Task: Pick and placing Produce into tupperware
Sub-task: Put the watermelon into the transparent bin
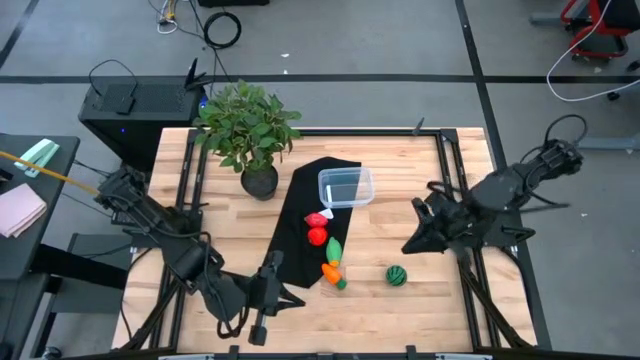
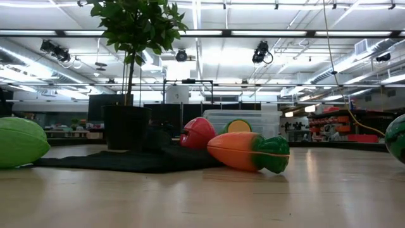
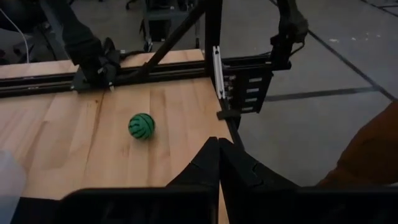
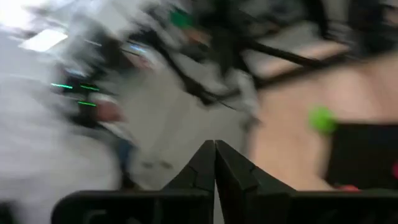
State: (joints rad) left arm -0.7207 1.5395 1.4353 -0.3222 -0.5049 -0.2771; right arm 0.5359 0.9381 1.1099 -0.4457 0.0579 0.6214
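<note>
The clear tupperware (image 1: pixel 345 186) stands at the far edge of a black cloth (image 1: pixel 305 215). Two red pieces (image 1: pixel 317 228) lie on the cloth, and a green oblong (image 1: pixel 334 250) lies at its edge. An orange piece with a green end (image 1: pixel 332 274) and the dark-green striped ball (image 1: pixel 397 276) lie on the bare wood. The ball also shows in the left wrist view (image 3: pixel 141 126). My left gripper (image 1: pixel 298 300) is shut and empty near the table's front edge, left of the produce. My right gripper (image 1: pixel 406 246) is shut and empty, just beyond the ball.
A leafy potted plant (image 1: pixel 250 130) stands at the far left beside the cloth. A black metal frame (image 1: pixel 450 160) runs along the table's edges. Bare wood lies between the ball and the right edge. In the low view the orange piece (image 2: pixel 247 152) lies nearest.
</note>
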